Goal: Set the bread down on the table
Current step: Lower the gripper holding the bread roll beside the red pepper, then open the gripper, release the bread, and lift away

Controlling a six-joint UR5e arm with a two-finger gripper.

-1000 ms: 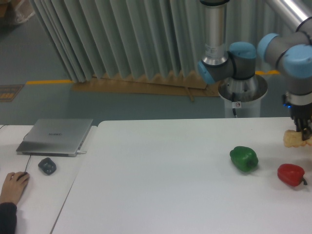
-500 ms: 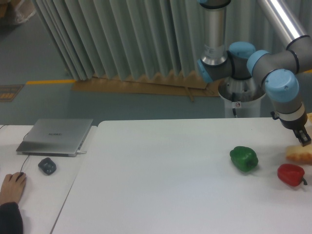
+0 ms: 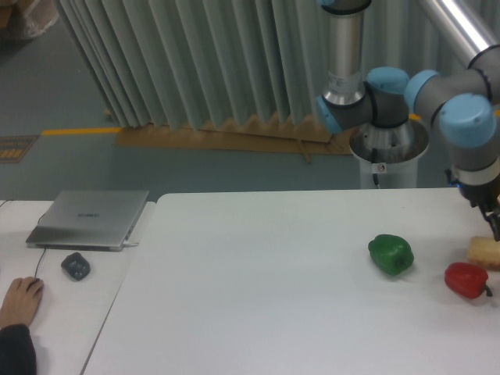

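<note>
The bread, a pale tan chunk, lies on the white table at the far right edge of the view, partly cut off by the frame. My gripper hangs right above its upper right corner. Only one dark finger shows, its tip at or just above the bread's top. The frame edge hides the rest of the gripper, so I cannot tell how the jaws stand.
A red pepper sits just in front of the bread, and a green pepper lies to its left. On the smaller desk at the left are a laptop, a dark mouse and a person's hand.
The bread went from hanging in the gripper above the table down and to the right, onto the tabletop. The wrist stayed in about the same place, and its fingers now sit higher than the bread.
</note>
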